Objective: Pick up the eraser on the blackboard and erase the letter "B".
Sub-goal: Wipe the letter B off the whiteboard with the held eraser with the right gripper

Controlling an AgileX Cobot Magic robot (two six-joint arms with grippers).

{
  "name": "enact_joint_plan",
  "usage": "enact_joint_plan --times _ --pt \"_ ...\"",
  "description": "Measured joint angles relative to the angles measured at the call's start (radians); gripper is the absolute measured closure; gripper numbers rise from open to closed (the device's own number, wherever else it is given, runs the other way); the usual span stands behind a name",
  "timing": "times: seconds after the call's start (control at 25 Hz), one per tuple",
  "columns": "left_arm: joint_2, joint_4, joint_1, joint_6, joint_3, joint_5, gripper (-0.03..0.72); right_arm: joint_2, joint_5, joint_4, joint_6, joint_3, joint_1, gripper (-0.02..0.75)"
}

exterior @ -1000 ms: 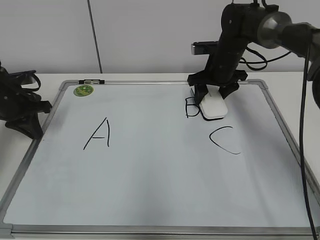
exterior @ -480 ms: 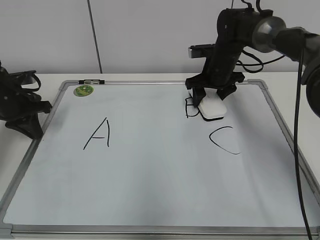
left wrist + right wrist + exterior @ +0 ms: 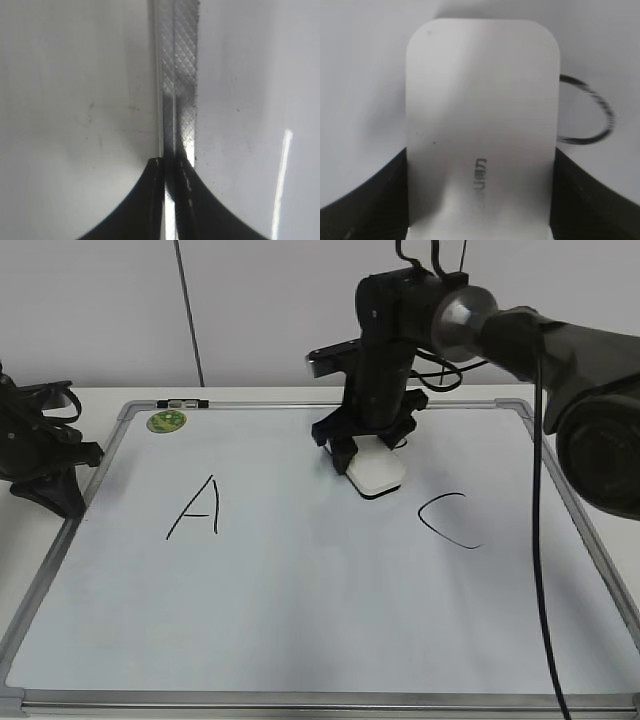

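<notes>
The white eraser (image 3: 377,472) lies flat on the blackboard (image 3: 300,620), a white dry-erase board with a silver frame. My right gripper (image 3: 365,452) is shut on it from above. In the right wrist view the eraser (image 3: 480,100) fills the middle between my black fingers (image 3: 375,200), and the gripper (image 3: 479,165) clamps its sides. Of the letter "B", only a curved black stroke (image 3: 592,112) shows just right of the eraser; the rest is hidden or wiped. My left gripper (image 3: 55,485) rests shut at the board's left edge, its tips (image 3: 172,162) over the frame (image 3: 180,75).
A black "A" (image 3: 197,508) is on the board's left half and a black "C" (image 3: 450,520) on the right. A green sticker (image 3: 167,421) and a small black-and-silver clip (image 3: 183,401) sit at the far left corner. Cables hang behind the right arm.
My right gripper has slid the eraser left and slightly nearer across where the "B" stood. The "B" seen before beside the eraser no longer shows in the exterior view. The left arm has not moved.
</notes>
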Motion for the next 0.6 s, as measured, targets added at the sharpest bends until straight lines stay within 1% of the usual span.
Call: enact_joint_plan --times 0.08,0.16,0.44,0.6 --pt "0.000 0.000 0.000 0.000 0.000 0.000 0.676 0.002 0.000 0.000 -0.004 0.000 0.033 0.200" --pt "0.000 0.000 0.000 0.000 0.000 0.000 0.676 0.002 0.000 -0.007 -0.006 0.000 0.046 0.200" --pt "0.000 0.000 0.000 0.000 0.000 -0.002 0.674 0.002 0.000 -0.027 0.013 0.000 0.043 0.200" --pt "0.000 0.000 0.000 0.000 0.000 -0.002 0.674 0.002 0.000 -0.008 0.026 0.000 0.022 0.200"
